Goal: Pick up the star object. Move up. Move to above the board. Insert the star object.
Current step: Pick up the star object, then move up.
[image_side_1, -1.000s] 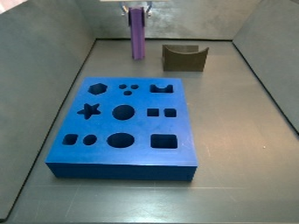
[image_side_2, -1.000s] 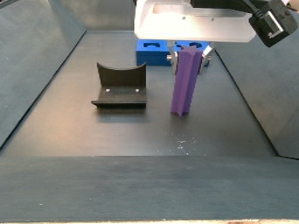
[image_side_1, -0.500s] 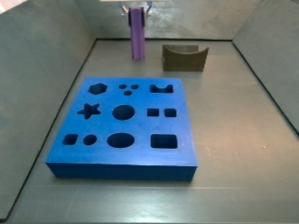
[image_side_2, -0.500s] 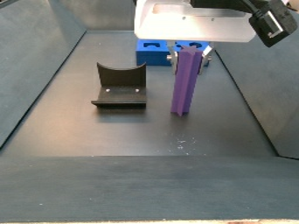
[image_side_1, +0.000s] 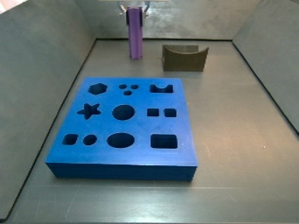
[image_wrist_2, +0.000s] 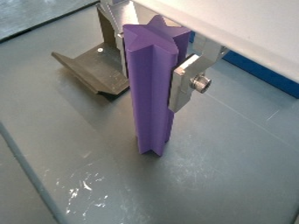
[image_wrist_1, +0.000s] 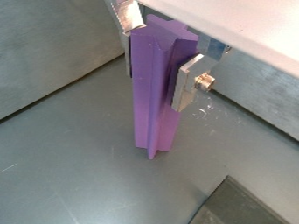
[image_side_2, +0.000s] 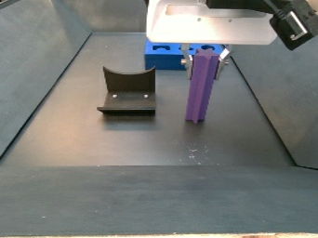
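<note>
1. The star object (image_wrist_2: 155, 87) stands upright near the back of the tabletop (image_side_1: 251, 131), well apart from the board (image_side_1: 126, 122); in both wrist views its upper part sits between the silver fingers (image_wrist_1: 191, 80), so the claw (image_wrist_2: 149, 54) is clenched on the star object.

2. The step in hand looks like the lift; in a side view the foot of the prism (image_side_2: 199, 119) seems at or just above the tabletop, so a straight vertical rise with the grip kept firm would serve best; any sideways drift while the foot is low risks dragging it and tilting it in the pads.

3. Keep the prism plumb; it is long and held near its top, so a small twist there would swing the foot wide of the star-shaped hole (image_side_1: 86, 110) later.

4. The olive-brown notched block (image_side_1: 184, 58) lies just beside the route; rise well above it before travelling toward the board.

5. Hard to make out: whether the foot is clear of the tabletop; the far finger is mostly hidden behind the prism; in a side view (image_side_1: 136, 10) the claw is cut off at the frame's top; the board is mostly hidden behind the claw's housing (image_side_2: 211, 23) in a side view.
</note>
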Robot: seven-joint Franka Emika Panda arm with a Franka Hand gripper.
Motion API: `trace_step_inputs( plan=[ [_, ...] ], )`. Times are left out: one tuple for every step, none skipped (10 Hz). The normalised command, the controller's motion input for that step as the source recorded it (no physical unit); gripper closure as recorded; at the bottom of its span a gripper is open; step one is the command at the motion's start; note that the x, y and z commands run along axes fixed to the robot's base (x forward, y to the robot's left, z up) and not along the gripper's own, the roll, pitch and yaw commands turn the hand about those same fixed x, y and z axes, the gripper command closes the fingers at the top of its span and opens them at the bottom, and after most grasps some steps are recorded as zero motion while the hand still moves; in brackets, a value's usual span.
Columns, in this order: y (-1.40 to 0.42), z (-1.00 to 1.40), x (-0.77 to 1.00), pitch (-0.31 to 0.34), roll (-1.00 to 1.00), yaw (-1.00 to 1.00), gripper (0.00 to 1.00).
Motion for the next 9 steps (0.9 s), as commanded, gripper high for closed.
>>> trace_step_inputs(
  plan=[
    [0.00, 0.00, 0.00, 0.000, 0.00, 0.00, 1.00],
    [0.00, 0.00, 0.00, 0.000, 0.00, 0.00, 1.00],
    [0.00, 0.00, 0.00, 0.000, 0.00, 0.00, 1.00],
    [0.00, 0.00, 0.00, 0.000, 0.00, 0.00, 1.00],
    [0.00, 0.83, 0.00, 0.000, 0.00, 0.00, 1.00],
    [-0.06, 0.81, -0.03, 0.035, -0.01, 0.01, 1.00],
    [-0.05, 0.71, -0.04, 0.063, -0.01, 0.01, 1.00],
    [-0.03, 0.53, -0.03, 0.069, 0.01, 0.02, 1.00],
    [-0.01, 0.37, -0.01, 0.069, 0.02, 0.01, 1.00]
  ],
)
